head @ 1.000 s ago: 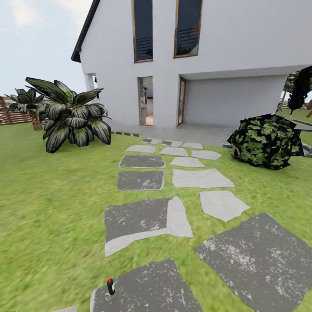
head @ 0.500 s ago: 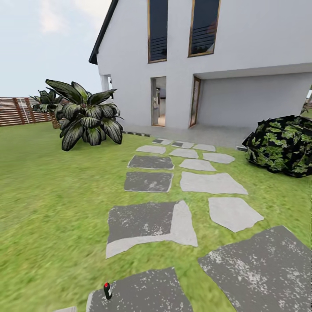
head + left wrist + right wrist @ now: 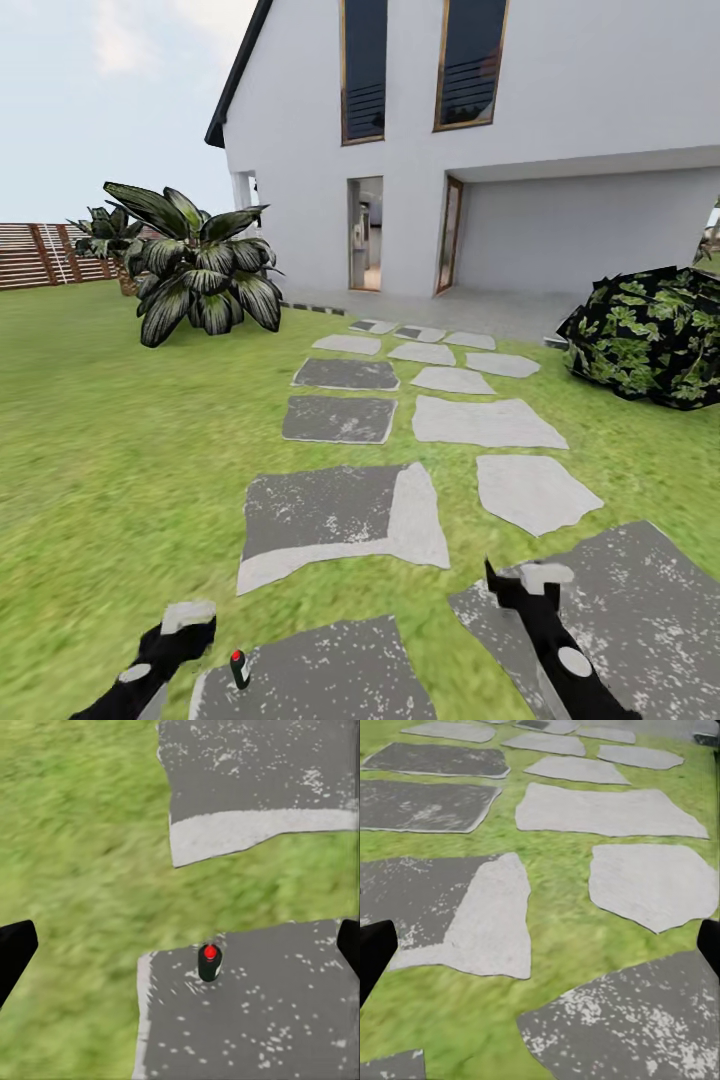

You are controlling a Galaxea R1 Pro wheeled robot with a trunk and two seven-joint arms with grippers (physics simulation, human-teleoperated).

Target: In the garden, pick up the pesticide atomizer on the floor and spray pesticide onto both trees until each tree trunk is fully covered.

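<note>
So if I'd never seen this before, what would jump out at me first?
Probably the big white house filling the background, with grey stepping stones leading across the green lawn toward its door. Next, the spiky dark-leaved plant on the left and the round leafy bush on the right. Nearest the camera, two black robot arms frame a tiny red-topped pesticide atomizer standing at a stone's edge.

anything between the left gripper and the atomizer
Nothing: in the left wrist view the pesticide atomizer stands alone on a dark stepping stone, left gripper open above it.
</note>
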